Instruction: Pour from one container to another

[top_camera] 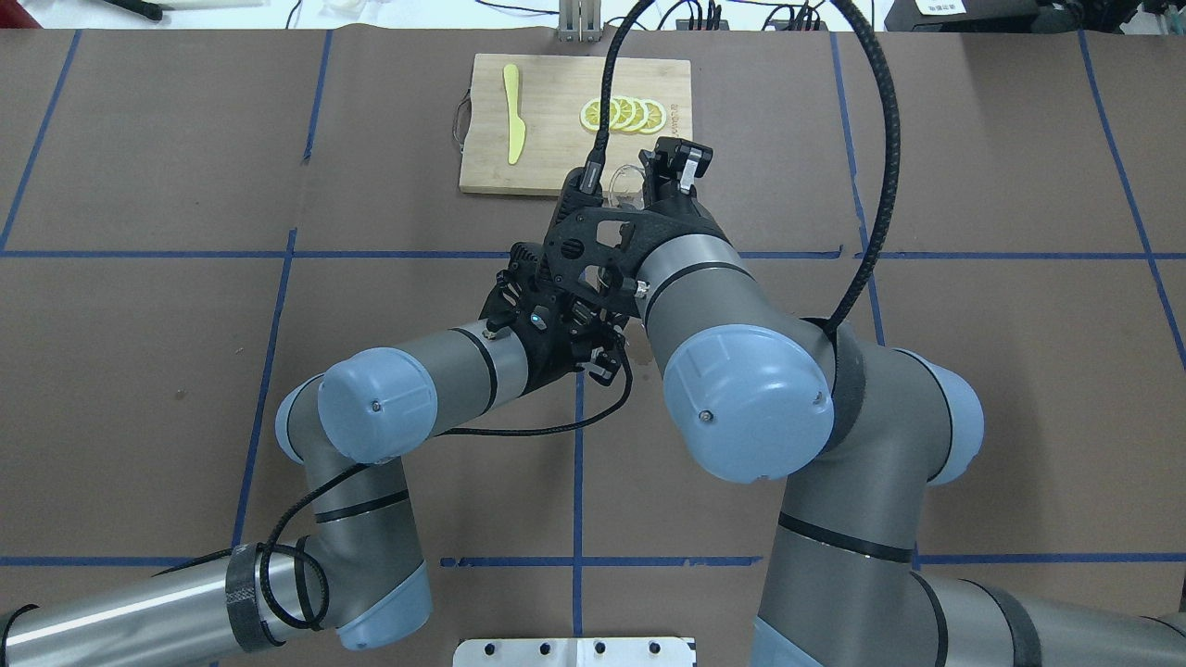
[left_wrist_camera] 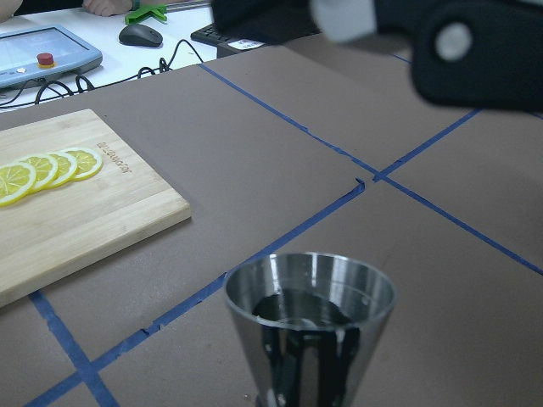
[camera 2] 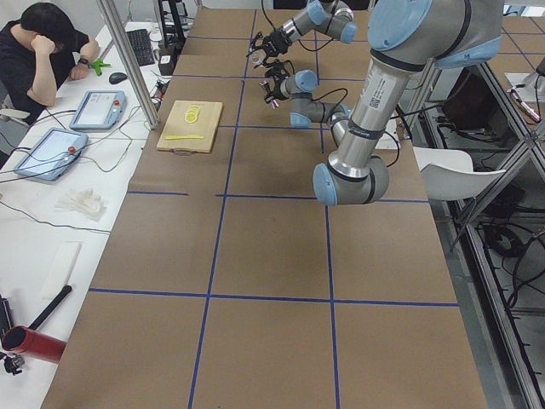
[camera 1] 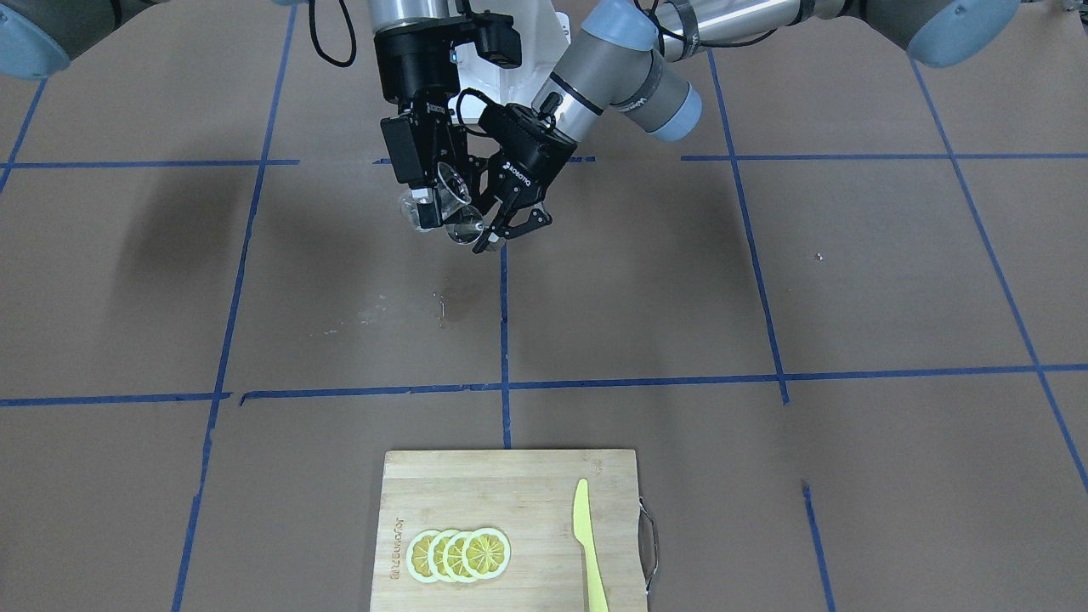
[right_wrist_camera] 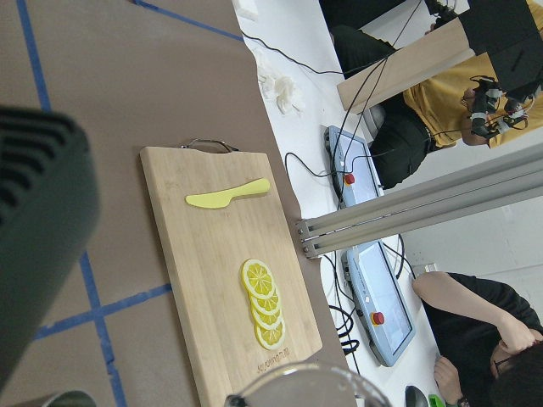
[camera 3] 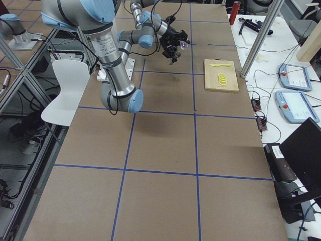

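Over brown paper-covered table (camera 1: pixel 765 297) taped in blue squares, note small clear glass cup (camera 1: pixel 449 189) clamped tilted in right gripper (camera 1: pixel 429 204), lip aimed down at mouth of roughly upright silvery steel hourglass jigger (camera 1: pixel 465 230), gripped just below and beside it by left gripper (camera 1: pixel 501 231).

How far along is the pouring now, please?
Done: both are lifted, the glass cup in the right gripper, the steel jigger in the left gripper. In hand: the cup tilts toward the jigger, which seems to hold liquid. Left: probably finishing the pour.
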Robot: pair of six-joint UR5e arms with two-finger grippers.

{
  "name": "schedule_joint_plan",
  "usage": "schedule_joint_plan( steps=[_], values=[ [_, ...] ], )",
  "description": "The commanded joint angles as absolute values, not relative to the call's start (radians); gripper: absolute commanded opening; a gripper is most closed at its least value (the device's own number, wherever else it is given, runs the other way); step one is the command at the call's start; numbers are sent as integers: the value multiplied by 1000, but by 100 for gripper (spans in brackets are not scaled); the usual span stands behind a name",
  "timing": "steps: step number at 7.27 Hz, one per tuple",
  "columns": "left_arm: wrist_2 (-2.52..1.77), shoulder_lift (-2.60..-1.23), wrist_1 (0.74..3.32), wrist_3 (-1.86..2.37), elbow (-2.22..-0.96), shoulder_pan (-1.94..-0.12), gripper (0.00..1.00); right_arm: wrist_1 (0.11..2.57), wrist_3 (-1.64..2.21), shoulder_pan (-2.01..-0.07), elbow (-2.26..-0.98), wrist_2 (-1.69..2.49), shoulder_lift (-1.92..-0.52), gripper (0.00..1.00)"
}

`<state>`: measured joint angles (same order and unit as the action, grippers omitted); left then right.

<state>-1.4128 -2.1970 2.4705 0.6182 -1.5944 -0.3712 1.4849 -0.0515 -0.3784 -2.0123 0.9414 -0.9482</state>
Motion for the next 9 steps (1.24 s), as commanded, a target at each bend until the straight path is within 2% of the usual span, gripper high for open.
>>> schedule_joint_plan(
  steps=[1,5,7,9],
  values=[
    [-1413,-2195,2490,618,-1595,-374,0,1470,161,-391,-2042,946,-985,0],
    [-1411,-2162,2491,615,-1650,-406,0,1228,562,-428,-2057,1012,-1147,0],
    [-1387,-2082,2490,699,-1719,-434,0,1096,721,-442,-2059,1032,-1247,0],
    [-1307,-1960,2488,741,-1801,-475,0,1055,800,-510,-2054,1125,-1278,0]
  ],
)
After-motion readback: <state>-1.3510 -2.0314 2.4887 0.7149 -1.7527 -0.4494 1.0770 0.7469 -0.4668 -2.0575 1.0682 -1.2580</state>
